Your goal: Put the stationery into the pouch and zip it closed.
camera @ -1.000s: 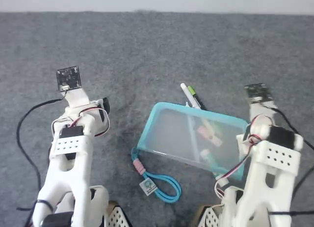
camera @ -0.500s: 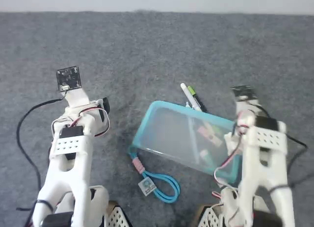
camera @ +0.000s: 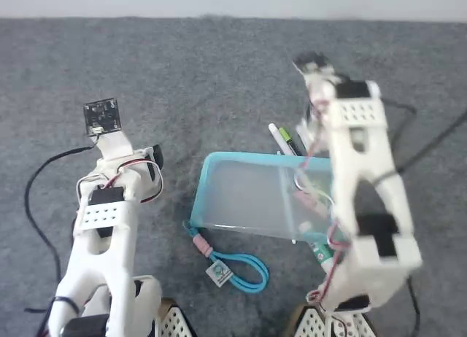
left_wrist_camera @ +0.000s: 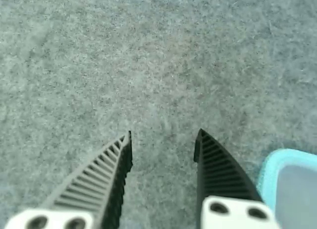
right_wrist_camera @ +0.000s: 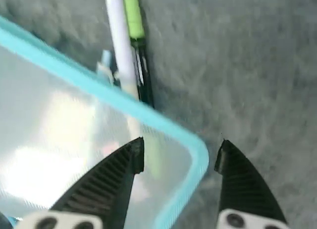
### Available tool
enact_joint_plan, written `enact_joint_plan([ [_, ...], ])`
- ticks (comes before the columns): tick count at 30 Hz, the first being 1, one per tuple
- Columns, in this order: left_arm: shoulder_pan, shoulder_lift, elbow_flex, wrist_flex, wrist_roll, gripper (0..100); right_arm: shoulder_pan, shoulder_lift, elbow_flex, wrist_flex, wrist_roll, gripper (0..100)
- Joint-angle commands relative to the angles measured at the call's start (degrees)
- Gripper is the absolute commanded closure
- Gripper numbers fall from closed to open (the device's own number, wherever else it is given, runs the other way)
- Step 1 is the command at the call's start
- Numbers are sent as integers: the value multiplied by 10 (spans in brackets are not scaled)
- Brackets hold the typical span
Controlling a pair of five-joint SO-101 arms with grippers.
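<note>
Right hand (right_wrist_camera: 181, 142) released over pouch (camera: 248, 198) corner; left hand (left_wrist_camera: 163, 135) released over carpet (left_wrist_camera: 148, 50); strap tag (camera: 218, 273) print unreadable.

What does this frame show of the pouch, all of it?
The pouch is a flat, translucent plastic rectangle with turquoise edging, lying on grey carpet. A turquoise loop strap with a tag trails from one corner. Stationery shows through it, and two pens extend past its far edge. The right gripper hangs open astride one corner.
</note>
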Motion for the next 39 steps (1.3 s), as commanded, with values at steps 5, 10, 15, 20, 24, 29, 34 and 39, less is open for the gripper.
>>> enact_joint_plan([
  [5, -2, -23, -3, -21, -4, 804, -23, 50, -345, 176, -21, 777],
  [10, -2, -23, -3, -21, -4, 804, -96, -115, -111, 175, 30, 824],
  [15, -3, -23, -3, -21, -4, 804, -203, -350, 166, 167, 130, 824],
  [20, -4, -23, -3, -22, -4, 804, -257, -532, 401, 148, 207, 823],
  [24, -4, -23, -3, -22, -4, 804, -256, -588, 529, 136, 238, 826],
  [29, -5, -23, -3, -22, -4, 804, -238, -589, 612, 42, 233, 823],
  [34, -5, -23, -3, -21, -4, 804, -150, -509, 613, -49, 244, 823],
  [39, -5, -23, -3, -21, -4, 804, -67, -388, 587, -122, 290, 823],
])
